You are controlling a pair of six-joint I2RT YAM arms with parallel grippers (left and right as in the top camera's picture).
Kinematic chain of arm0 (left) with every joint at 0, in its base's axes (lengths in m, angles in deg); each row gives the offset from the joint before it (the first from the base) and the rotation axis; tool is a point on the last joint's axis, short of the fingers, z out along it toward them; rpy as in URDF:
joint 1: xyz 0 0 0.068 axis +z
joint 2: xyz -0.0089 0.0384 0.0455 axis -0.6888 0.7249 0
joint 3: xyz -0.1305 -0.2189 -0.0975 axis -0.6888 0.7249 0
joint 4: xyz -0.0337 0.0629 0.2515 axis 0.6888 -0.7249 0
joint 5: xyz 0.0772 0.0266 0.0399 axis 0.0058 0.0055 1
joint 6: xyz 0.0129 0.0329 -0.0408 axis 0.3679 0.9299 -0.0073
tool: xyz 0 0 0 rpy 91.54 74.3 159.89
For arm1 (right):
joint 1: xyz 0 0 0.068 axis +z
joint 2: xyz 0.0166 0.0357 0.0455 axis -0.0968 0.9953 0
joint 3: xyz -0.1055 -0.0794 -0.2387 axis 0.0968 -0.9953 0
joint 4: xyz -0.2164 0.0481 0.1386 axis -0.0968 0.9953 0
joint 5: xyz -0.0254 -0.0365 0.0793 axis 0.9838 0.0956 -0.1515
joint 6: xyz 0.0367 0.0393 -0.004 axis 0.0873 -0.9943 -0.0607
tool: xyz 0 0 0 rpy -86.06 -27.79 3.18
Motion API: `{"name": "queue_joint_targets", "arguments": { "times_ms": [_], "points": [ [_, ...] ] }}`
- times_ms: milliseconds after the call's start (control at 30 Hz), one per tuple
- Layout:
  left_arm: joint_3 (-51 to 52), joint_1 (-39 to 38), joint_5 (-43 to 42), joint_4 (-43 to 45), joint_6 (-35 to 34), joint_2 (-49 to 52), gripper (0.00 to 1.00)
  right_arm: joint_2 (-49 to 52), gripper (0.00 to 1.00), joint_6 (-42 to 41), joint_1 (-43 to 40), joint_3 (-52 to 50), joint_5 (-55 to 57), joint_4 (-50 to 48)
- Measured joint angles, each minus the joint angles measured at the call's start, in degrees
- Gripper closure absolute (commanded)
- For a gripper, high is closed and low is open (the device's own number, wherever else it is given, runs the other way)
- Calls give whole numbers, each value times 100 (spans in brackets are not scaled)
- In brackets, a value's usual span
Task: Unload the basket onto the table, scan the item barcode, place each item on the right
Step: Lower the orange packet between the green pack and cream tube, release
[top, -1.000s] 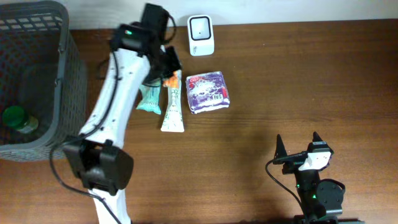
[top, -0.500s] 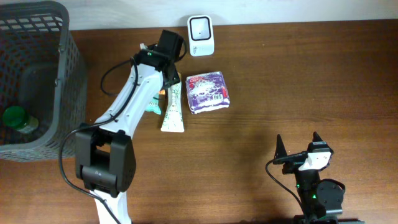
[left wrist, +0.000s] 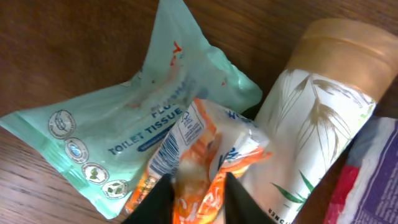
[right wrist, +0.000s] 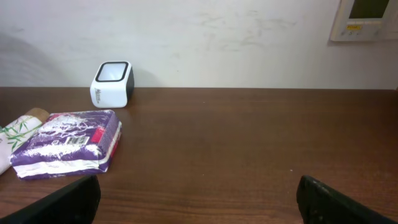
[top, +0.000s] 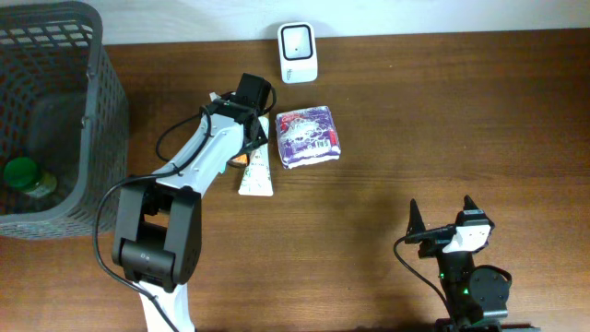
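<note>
Two fingers of our left end effector [left wrist: 198, 198] flank the orange packet [left wrist: 208, 146], which lies atop a teal tissue pack [left wrist: 112, 121] on the desk [left wrist: 56, 37]; we cannot tell whether they clamp it. Our right end effector [top: 441, 210] stands open.

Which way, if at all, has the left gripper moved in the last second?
Yes: overhead, the left gripper has moved toward the table's near edge, farther from the white scanner.

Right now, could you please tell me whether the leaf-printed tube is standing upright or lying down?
Lying down. The tube rests flat on the table, lengthwise beside the purple pack.
</note>
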Motion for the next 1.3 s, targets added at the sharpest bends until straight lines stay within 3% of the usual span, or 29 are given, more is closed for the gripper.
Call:
{"name": "queue_joint_targets", "arguments": {
  "times_ms": [167,300,433,600,700,800,933,1167,1300],
  "points": [
    [4,0,-195,192,57,0,56,0,1,0,0,0,0,0],
    [-68,0,-448,184,555,0,53,0,1,2,0,0,0,0],
    [-352,2,-960,216,898,0,53,0,1,0,0,0,0,0],
    [-356,0,-968,205,997,0,54,0,1,-2,0,0,0,0],
    [-356,15,-632,210,1003,0,60,0,1,0,0,0,0,2],
    [-369,122,-474,208,1021,0,75,0,1,0,0,0,0,0],
    [-431,505,-437,153,1078,0,86,0,1,-2,0,0,0,0],
    [-306,667,-459,103,1086,0,93,0,1,-2,0,0,0,0],
    [-203,654,-461,190,1086,13,91,0,1,0,0,0,0,0]
  ]
}}
